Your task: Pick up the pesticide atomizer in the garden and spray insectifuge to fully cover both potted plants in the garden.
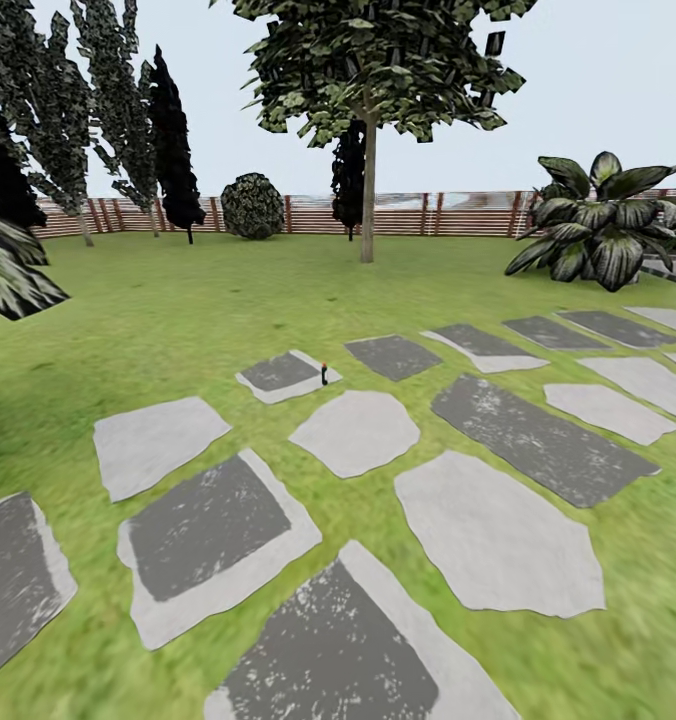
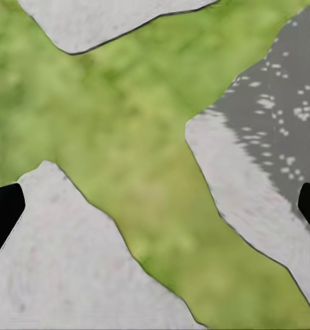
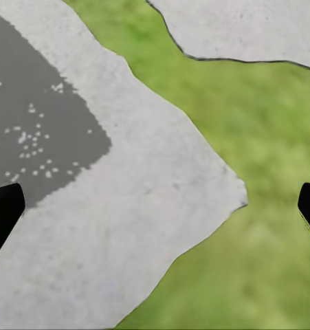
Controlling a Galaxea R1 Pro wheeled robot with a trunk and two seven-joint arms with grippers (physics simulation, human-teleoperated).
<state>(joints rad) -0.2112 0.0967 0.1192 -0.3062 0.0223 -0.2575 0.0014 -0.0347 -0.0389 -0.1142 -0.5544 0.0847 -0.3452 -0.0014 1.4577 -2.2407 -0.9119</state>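
Well short of the target yet; standing on the garden lawn (image 1: 178, 310), facing a run of grey stepping stones (image 1: 353, 432) that leads away toward the slatted wooden fence (image 1: 398, 213). Pesticide atomizer (image 1: 324, 375) spotted as a tiny dark upright shape with a bright tip, set at the right edge of a two-tone slab (image 1: 286, 375) in the middle distance, well apart from the robot; too small to read label or colour with any confidence. Upright on hard stone rather than in grass, so likely an easy side-on pick once near.

No low grey-potted plants identified from this stance; big striped-leaf shrub (image 1: 598, 225) at right by the fence, another dark-leaved one (image 1: 8, 265) cut by the left edge, a slim tree (image 1: 368, 150) straight ahead, a round bush (image 1: 252, 206) and tall dark conifers (image 1: 173, 145) along the fence.

Left gripper (image 2: 155, 206) pointed straight down at grass between slabs; black fingertips (image 2: 3, 213) just showing at opposite edges of the wrist view, spread wide, nothing between. Right gripper (image 3: 155, 206) likewise aimed at the ground over a pale slab corner; fingertips (image 3: 3, 213) far apart, empty. Probably carried low and wide for travel, ready for the grab.

Judged stage: approach, nothing picked, no spraying begun. Next need: roll forward along the stones, stop with the bottle within reach. Risk: knocking so slim a bottle over.
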